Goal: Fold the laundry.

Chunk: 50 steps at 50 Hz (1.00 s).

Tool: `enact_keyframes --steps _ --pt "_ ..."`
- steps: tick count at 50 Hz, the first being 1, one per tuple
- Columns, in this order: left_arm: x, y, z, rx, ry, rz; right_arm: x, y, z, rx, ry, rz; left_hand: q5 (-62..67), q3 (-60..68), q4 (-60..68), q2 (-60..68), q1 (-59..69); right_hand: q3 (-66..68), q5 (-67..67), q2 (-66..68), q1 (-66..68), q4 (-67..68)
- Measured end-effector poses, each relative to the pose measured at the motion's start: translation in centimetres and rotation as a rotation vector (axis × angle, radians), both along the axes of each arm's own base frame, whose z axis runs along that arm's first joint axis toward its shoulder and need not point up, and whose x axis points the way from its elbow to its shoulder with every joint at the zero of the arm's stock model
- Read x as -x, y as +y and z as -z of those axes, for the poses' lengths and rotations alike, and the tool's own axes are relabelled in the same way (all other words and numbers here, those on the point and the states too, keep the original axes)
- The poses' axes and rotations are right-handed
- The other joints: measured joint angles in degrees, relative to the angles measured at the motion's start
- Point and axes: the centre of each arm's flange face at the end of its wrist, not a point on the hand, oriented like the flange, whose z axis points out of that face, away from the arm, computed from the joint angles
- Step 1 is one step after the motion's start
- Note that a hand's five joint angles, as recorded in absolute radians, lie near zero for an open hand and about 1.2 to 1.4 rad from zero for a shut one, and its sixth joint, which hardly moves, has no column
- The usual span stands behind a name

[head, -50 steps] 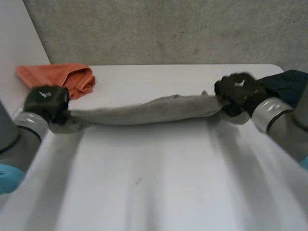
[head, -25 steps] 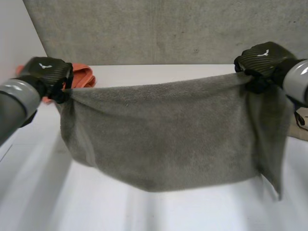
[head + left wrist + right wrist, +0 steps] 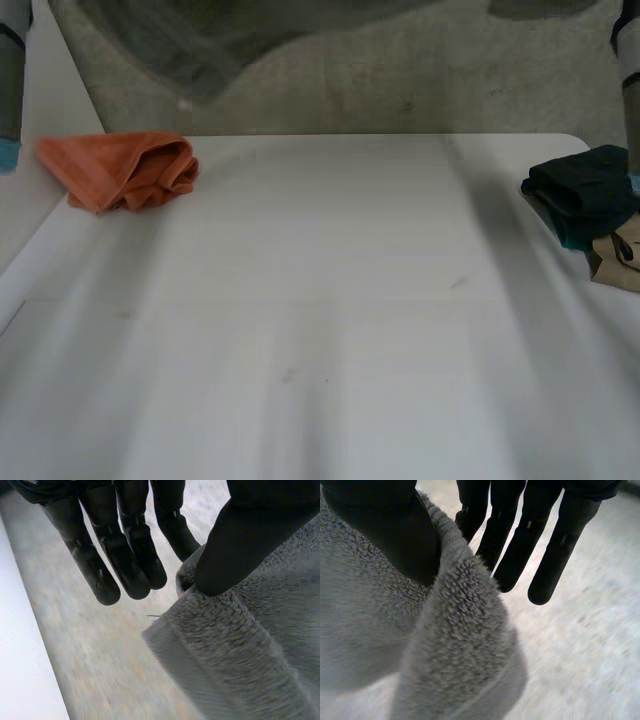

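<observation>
White table (image 3: 320, 330) under a concrete wall (image 3: 400, 70), bare across its middle. On the left hand (image 3: 125, 545) the thumb pins a corner of the grey towel (image 3: 250, 650) against a finger behind it, and the other fingers are straight and free. The right hand (image 3: 520, 535) does the same: its thumb clamps a bunched corner, with the rest of the fingers straight beside it.

The towel hangs between the hands, high above the table. Step looks like shake-out and spread before the first fold. The next move probably calls for lowering the towel flat onto the bare middle, both pinches kept and the edge taut.

Wrist views give the pinches. The head view gives the towel's blurred lower edge (image 3: 200, 45) and the landing area: an orange cloth (image 3: 125, 170) at the far left, a dark teal cloth (image 3: 585, 190) at the right edge, and a tan item (image 3: 615, 260) just beside it, identity unclear.
</observation>
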Motion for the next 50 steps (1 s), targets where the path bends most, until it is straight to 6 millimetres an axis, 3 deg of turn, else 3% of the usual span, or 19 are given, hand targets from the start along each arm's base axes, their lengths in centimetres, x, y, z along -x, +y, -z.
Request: enact_keyframes --steps 3,5,7,8,9,11,12,13,15,18,19,20,23,29,35,42,46,50 --pt "0.0 0.0 2.5 -0.093 -0.029 0.003 -0.3 -0.4 2.3 -0.088 0.054 -0.023 0.0 0.0 0.0 0.0 0.0 0.0 0.8 0.0 0.0 0.0" --pt "0.1 0.2 6.0 -0.208 -0.067 0.011 -0.6 -0.8 5.5 -0.205 0.125 -0.048 0.18 0.0 0.02 0.02 0.0 0.01 1.29 0.0 0.0 0.0" --pt "0.2 0.4 7.8 -0.261 -0.087 0.017 -0.7 -0.8 7.2 -0.26 0.16 -0.058 0.2 0.0 0.04 0.02 0.0 0.0 1.27 0.0 0.0 0.0" --pt "0.3 0.8 10.3 -0.332 -0.117 0.026 -0.8 -0.7 9.3 -0.33 0.206 -0.069 0.21 0.0 0.13 0.03 0.0 0.0 1.36 0.0 0.0 0.0" --pt "0.3 1.0 11.0 -0.35 -0.126 0.028 -0.8 -0.7 9.8 -0.345 0.215 -0.071 0.21 0.0 0.16 0.03 0.0 0.01 1.39 0.0 0.0 0.0" --pt "0.6 2.0 15.6 -0.46 -0.189 0.043 -0.8 -0.1 14.2 -0.476 0.312 -0.083 0.2 0.01 0.19 0.03 0.0 0.0 1.42 0.0 0.0 0.0" --pt "0.6 2.1 16.1 -0.471 -0.196 0.045 -0.8 0.0 14.9 -0.494 0.326 -0.084 0.2 0.01 0.19 0.03 0.0 0.01 1.43 0.0 0.0 0.0" --pt "0.6 2.9 18.6 -0.525 -0.235 0.052 -0.7 0.6 17.3 -0.562 0.385 -0.087 0.21 0.01 0.2 0.04 0.0 -0.03 1.42 -0.01 0.0 -0.05" --pt "0.7 3.8 21.4 -0.58 -0.283 0.058 -0.4 1.4 19.6 -0.634 0.454 -0.084 0.21 0.01 0.2 0.05 0.0 -1.22 1.02 -0.92 -0.05 -1.52" --pt "0.6 4.4 22.9 -0.607 -0.311 0.061 -0.1 2.0 21.0 -0.684 0.502 -0.08 0.21 0.01 0.2 0.05 0.0 -3.7 -0.6 -3.27 -0.52 -4.12" --pt "0.5 5.5 25.1 -0.646 -0.359 0.063 0.5 3.0 22.7 -0.761 0.574 -0.074 0.21 0.01 0.21 0.05 0.0 -8.49 -4.61 -8.08 -4.23 -8.37" --pt "0.5 5.8 25.7 -0.654 -0.372 0.063 0.8 3.3 23.0 -0.787 0.596 -0.072 0.21 0.01 0.21 0.05 0.0 -15.81 -12.78 -15.79 -12.49 -16.16" --pt "0.4 6.4 26.6 -0.671 -0.402 0.063 1.4 4.1 23.4 -0.858 0.646 -0.07 0.21 0.01 0.21 0.06 0.0 -30.12 -28.01 -30.24 -27.12 -30.74" --pt "0.2 6.9 27.0 -0.688 -0.43 0.069 2.1 5.0 21.9 -0.967 0.702 -0.058 0.21 0.01 0.21 0.06 0.0 -41.2 -39.63 -40.86 -37.27 -41.9" --pt "-0.1 6.9 26.8 -0.708 -0.441 0.081 2.3 5.2 18.8 -1.01 0.718 -0.034 0.21 0.01 0.21 0.06 0.0 -42.82 -42.49 -42.53 -39.02 -44.45" --pt "-0.5 7.0 26.4 -0.725 -0.442 0.096 1.0 4.5 15.5 -0.959 0.731 -0.02 0.21 0.01 0.21 0.06 0.0 -42.82 -41.85 -42.53 -39.02 -44.41" --pt "-0.6 7.1 26.0 -0.72 -0.439 0.099 0.2 3.9 15.6 -0.939 0.76 -0.015 0.21 0.01 0.21 0.06 0.0 -42.82 -41.36 -42.53 -39.02 -44.35" --pt "-0.6 7.1 25.6 -0.709 -0.433 0.098 -0.7 2.9 17.2 -0.917 0.838 0.001 0.21 0.01 0.21 0.06 0.0 -42.82 -41.24 -42.53 -39.02 -44.35"
